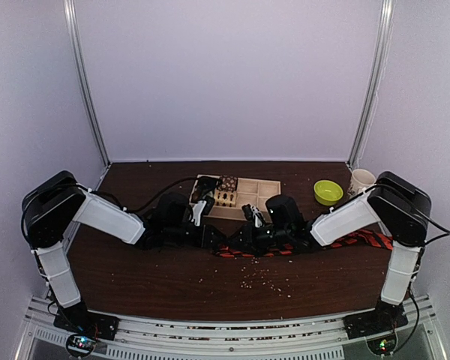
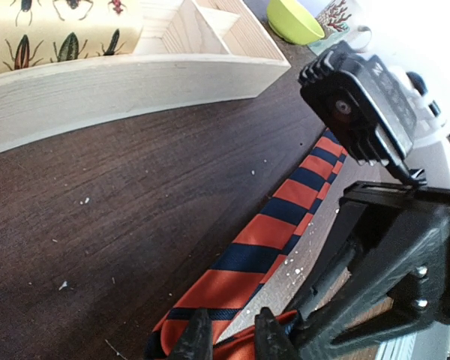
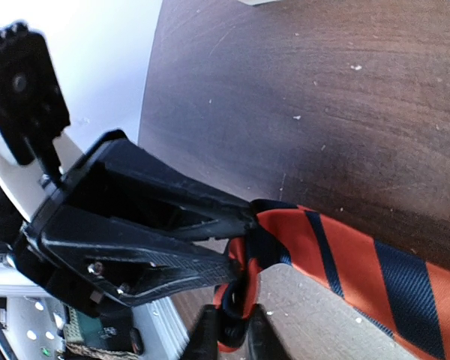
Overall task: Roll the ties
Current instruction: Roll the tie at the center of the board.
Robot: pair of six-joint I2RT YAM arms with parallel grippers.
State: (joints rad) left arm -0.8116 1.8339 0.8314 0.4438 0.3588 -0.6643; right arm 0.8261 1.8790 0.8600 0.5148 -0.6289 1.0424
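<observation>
The tie (image 2: 285, 214) lies on the table (image 2: 97, 225) before the tray (image 2: 135, 82), stretching rightward. Its folded left end is pinched by the right gripper only: the left gripper (image 2: 229, 339) opening around it, the right gripper (image 3: 230, 334) clamped on the same fold from the opposite side.

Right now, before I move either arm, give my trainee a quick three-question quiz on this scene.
1. True or false: the tie lies on the table, outside the tray.
2. Which gripper pinches the tie? A: left only. B: right only. C: both.
3. Fill in: the bowl beside the mug is ____.
Key: 1 true; 2 B, only the right gripper pinches it; 3 green.
</observation>
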